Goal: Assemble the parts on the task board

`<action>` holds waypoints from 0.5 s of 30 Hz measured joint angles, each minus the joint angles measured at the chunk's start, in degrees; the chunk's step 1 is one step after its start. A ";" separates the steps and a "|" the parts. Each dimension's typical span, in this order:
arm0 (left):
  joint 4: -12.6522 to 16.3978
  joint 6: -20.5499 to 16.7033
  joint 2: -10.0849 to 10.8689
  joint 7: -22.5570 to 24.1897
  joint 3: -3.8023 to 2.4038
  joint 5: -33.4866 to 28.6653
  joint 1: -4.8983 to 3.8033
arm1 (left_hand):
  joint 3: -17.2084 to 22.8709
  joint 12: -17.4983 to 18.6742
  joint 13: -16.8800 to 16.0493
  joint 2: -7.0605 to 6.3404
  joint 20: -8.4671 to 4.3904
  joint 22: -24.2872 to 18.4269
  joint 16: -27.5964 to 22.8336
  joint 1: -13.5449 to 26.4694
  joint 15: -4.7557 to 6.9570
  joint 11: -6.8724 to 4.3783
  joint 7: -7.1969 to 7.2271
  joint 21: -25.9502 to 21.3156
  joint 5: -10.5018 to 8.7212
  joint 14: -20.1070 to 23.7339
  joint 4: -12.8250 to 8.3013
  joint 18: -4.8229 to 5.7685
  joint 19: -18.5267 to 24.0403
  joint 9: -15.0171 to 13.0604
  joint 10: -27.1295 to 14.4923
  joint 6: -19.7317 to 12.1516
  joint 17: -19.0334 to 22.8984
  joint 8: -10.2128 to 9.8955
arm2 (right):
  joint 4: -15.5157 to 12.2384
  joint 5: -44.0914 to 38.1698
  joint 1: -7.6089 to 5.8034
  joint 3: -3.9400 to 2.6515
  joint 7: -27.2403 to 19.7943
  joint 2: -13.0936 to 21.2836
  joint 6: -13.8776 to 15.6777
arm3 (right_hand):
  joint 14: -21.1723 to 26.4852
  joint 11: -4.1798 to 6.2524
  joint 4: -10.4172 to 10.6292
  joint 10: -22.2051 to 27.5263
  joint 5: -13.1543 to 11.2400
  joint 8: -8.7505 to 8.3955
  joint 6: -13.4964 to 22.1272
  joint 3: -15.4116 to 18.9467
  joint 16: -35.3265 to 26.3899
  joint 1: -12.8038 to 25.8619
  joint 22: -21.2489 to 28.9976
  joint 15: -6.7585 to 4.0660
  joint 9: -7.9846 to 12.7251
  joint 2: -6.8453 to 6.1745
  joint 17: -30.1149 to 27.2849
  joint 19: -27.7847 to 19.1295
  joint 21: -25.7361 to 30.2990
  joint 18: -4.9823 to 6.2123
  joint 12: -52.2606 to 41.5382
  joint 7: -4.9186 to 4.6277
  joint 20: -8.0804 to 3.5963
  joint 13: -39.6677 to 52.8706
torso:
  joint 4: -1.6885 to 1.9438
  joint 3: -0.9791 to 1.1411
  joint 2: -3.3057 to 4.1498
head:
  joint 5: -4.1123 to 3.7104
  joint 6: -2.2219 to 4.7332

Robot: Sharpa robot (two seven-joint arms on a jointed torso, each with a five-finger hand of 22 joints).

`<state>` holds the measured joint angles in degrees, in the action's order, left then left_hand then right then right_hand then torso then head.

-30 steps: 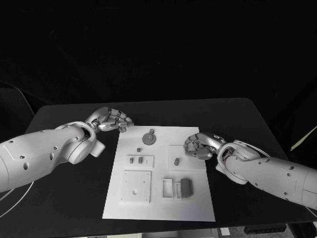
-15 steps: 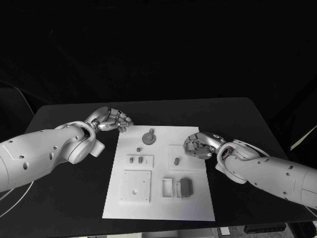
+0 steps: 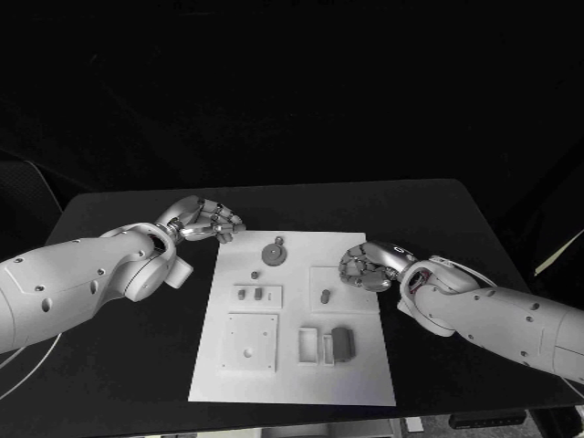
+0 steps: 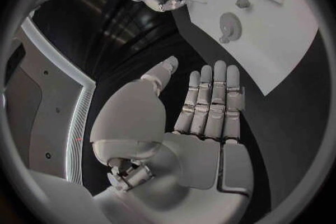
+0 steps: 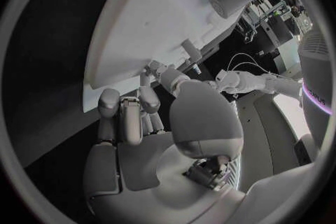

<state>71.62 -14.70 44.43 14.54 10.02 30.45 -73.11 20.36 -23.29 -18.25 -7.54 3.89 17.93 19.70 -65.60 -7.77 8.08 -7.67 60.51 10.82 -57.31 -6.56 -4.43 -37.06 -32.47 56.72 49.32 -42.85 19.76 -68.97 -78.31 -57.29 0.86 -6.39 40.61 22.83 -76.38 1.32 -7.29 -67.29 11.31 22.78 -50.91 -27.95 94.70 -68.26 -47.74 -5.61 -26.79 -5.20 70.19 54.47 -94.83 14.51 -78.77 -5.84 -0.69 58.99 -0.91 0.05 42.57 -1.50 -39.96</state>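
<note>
On the black tabletop (image 3: 121,365) the white task board (image 3: 298,383) is laid lengthwise between the two arms, so that each hand can reach one long edge. The left hand (image 3: 207,221) is held just off the board's far left corner; in the left wrist view its fingers (image 4: 210,101) are seen extended side by side, with nothing held. The right hand (image 3: 369,268) is placed over the board's right edge, beside a raised square plate (image 3: 334,290) on which a small grey peg (image 3: 325,296) lies. Its fingers (image 5: 129,115) are curled inward; whether a part is pinched cannot be told. A round grey part with a tab (image 3: 276,253) lies near the far end, within reach of the left hand. Two short pegs (image 3: 253,295) are seated in a small plate, a larger square plate (image 3: 250,343) lies nearer, and a dark block (image 3: 342,342) stands beside pale upright brackets (image 3: 309,345). No obstacle is seen between either hand and these parts.
</note>
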 measured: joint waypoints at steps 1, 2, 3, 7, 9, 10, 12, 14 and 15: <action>0.00 0.00 0.00 0.00 0.00 0.00 0.00 | 0.00 0.08 0.00 0.00 0.00 0.00 0.00 0.00 0.00 0.00 0.00 0.00 0.00 0.00 0.00 0.00 0.00 0.00 0.00 0.00 0.00 0.00 | 0.00 -0.01 0.00 0.00 0.00 -0.01 0.00 | 0.00 0.00 -0.07 0.00 0.00 0.00 0.00 -0.07 0.00 0.00 0.00 0.00 0.00 0.00 0.00 0.00 0.00 0.00 0.00 0.00 0.00 -0.02 | 0.00 0.00 0.00 | -0.01 -0.01; 0.00 0.00 0.00 0.00 0.00 0.00 0.00 | 0.00 0.23 0.00 0.00 0.00 0.00 0.00 0.00 0.00 0.00 0.00 0.00 0.00 0.00 0.00 0.00 0.00 0.00 0.00 0.00 0.00 0.00 | 0.00 -0.03 0.00 0.00 0.00 -0.01 0.01 | 0.00 0.00 -0.07 0.00 0.00 0.00 0.00 -0.07 0.00 -0.25 0.00 0.00 0.00 0.25 0.00 0.00 0.00 -0.01 0.00 0.00 0.00 -0.02 | 0.00 0.00 0.01 | -0.03 -0.01; 0.00 0.00 0.00 -0.01 0.00 0.00 0.00 | 0.00 0.23 0.00 0.00 0.00 0.00 0.00 0.00 0.00 0.00 0.00 0.00 0.00 0.00 0.00 0.00 0.00 0.00 0.00 0.00 0.00 0.00 | 0.00 -0.04 0.00 0.00 0.00 -0.02 0.02 | 0.00 0.00 -0.03 0.00 0.00 0.00 0.00 -0.10 0.00 -0.33 0.00 0.00 -0.01 0.33 0.00 0.00 0.00 -0.01 0.00 0.00 0.00 -0.02 | 0.00 0.00 0.00 | -0.04 -0.01; 0.00 0.00 0.00 -0.01 0.00 0.00 0.00 | 0.00 0.23 0.00 0.00 0.00 -0.01 0.00 0.00 0.00 0.00 0.00 0.00 0.00 0.00 0.00 0.00 0.00 0.00 0.00 0.00 -0.01 0.00 | 0.03 -0.10 0.00 0.00 0.00 -0.05 0.05 | -0.01 0.00 -0.07 -0.01 0.00 0.00 -0.10 -0.38 0.00 -0.86 0.00 0.01 -0.07 0.40 0.00 0.00 0.00 -0.12 0.00 0.09 0.01 -0.08 | 0.00 0.00 0.01 | -0.05 -0.03; 0.00 0.00 0.00 -0.02 0.00 0.00 0.00 | 0.00 0.23 0.00 0.00 0.00 -0.01 -0.22 0.00 0.00 0.00 0.00 0.00 0.00 0.00 0.00 0.01 0.00 0.00 0.00 0.00 -0.01 0.00 | 0.03 -0.15 0.00 0.00 0.00 -0.07 0.10 | -0.01 -0.02 -0.22 -0.02 0.00 0.00 -0.24 -0.54 0.00 -0.86 0.00 0.01 -0.08 0.40 0.00 0.00 0.00 -0.26 0.00 0.13 0.00 -0.08 | 0.00 0.00 0.00 | -0.09 -0.05; 0.00 0.00 0.00 -0.02 0.00 0.00 0.00 | 0.00 0.23 0.00 0.00 0.00 -0.01 -0.22 0.00 0.00 0.00 -0.12 0.00 0.00 0.00 0.00 0.01 0.00 0.00 0.00 -0.12 -0.01 0.00 | 0.03 -0.17 0.00 0.00 0.00 -0.08 0.12 | -0.04 -0.10 -0.23 -0.10 0.00 0.00 -0.35 -0.54 0.00 -0.86 0.00 0.05 -0.07 0.40 0.00 0.00 0.00 -0.27 0.01 0.05 0.00 -0.08 | 0.00 0.00 0.00 | -0.10 -0.05; 0.00 0.00 0.00 -0.02 0.00 -0.01 0.00 | 0.00 0.23 0.00 0.00 0.00 -0.01 -0.23 0.00 0.00 0.00 -0.20 0.00 0.00 0.00 0.00 0.01 0.00 0.00 0.00 -0.20 0.04 0.00 | 0.03 -0.22 0.01 0.00 0.01 -0.11 0.17 | -0.08 -0.10 -0.20 -0.10 0.00 0.30 -0.67 -0.56 0.00 -1.24 0.00 0.08 -0.22 0.78 0.00 0.00 0.00 -0.28 0.01 0.19 0.00 -0.14 | 0.00 -0.01 0.00 | -0.12 -0.07; -0.01 0.00 0.00 -0.02 0.00 -0.01 0.00 | 0.00 0.23 0.00 0.00 0.00 -0.01 -0.23 0.00 0.00 0.00 -0.20 0.00 0.00 0.00 0.00 0.01 0.00 0.00 0.00 -0.20 0.05 0.00 | 0.03 -0.26 0.02 0.00 0.01 -0.16 0.23 | -0.21 -0.10 -0.05 -0.10 0.00 0.56 -0.99 -0.71 0.00 -1.41 0.00 -0.04 -0.34 0.94 0.00 0.00 0.00 -0.29 0.01 0.49 0.01 -0.16 | 0.00 -0.02 0.00 | -0.13 -0.10; -0.01 0.00 0.00 -0.02 0.00 -0.01 0.00 | 0.00 0.23 0.00 0.00 0.00 -0.01 -0.23 0.00 0.00 0.00 -0.20 0.00 0.00 0.00 0.00 0.01 0.00 0.00 0.00 -0.20 0.04 0.00 | 0.03 -0.32 0.02 0.00 0.03 -0.20 0.27 | -0.29 -0.10 -0.05 -0.11 0.00 0.69 -1.20 -0.72 0.00 -1.44 0.00 -0.12 -0.35 0.97 0.00 0.00 0.00 -0.29 0.01 0.70 0.00 -0.18 | 0.00 -0.02 0.00 | -0.14 -0.13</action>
<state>71.62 -14.70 44.43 14.52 10.02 30.44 -73.11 20.36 -23.05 -18.25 -7.54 3.89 17.91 19.48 -65.60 -7.77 8.08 -7.87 60.51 10.82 -57.31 -6.56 -4.42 -37.06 -32.47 56.72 49.12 -42.80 19.76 -68.94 -78.63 -57.28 0.86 -6.36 40.41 23.10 -76.67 1.22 -7.33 -67.40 11.31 23.47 -52.11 -28.67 94.70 -69.70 -47.74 -5.72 -27.14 -4.23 70.19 54.46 -94.84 14.22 -78.77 -5.14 -0.68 58.81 -0.91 0.03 42.57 -1.64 -40.09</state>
